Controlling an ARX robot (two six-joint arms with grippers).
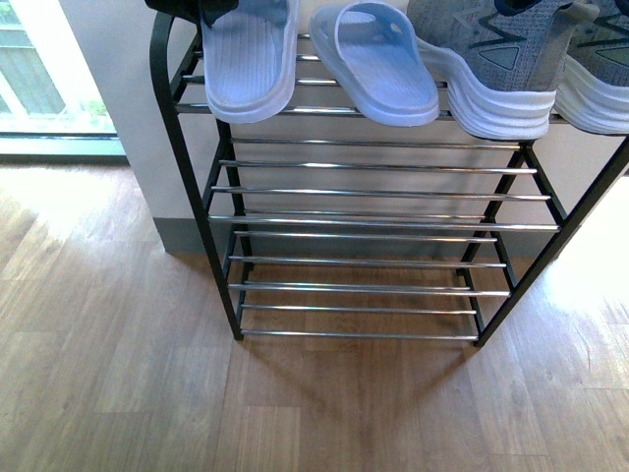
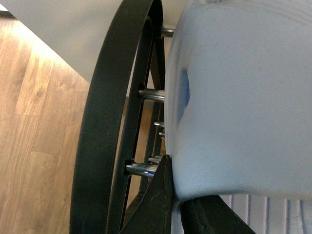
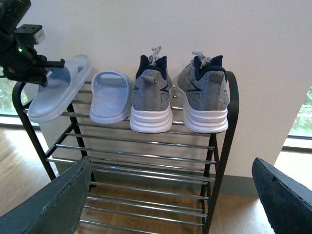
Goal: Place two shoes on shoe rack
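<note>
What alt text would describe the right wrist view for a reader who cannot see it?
A black metal shoe rack with chrome rods holds two grey knit sneakers and one flat pale blue slide slipper on its top tier. The left gripper grips a second pale blue slipper, tilted at the rack's end.

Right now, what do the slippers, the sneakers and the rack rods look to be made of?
The slippers look like soft moulded foam or rubber: pale blue, matte, one piece, with a ribbed footbed. The sneakers seem to have grey knit fabric uppers, with a woven texture, over thick white soles, likely foam or rubber. The rack rods look like chromed metal, with bright mirror-like glints, set in a matte black frame.
</note>
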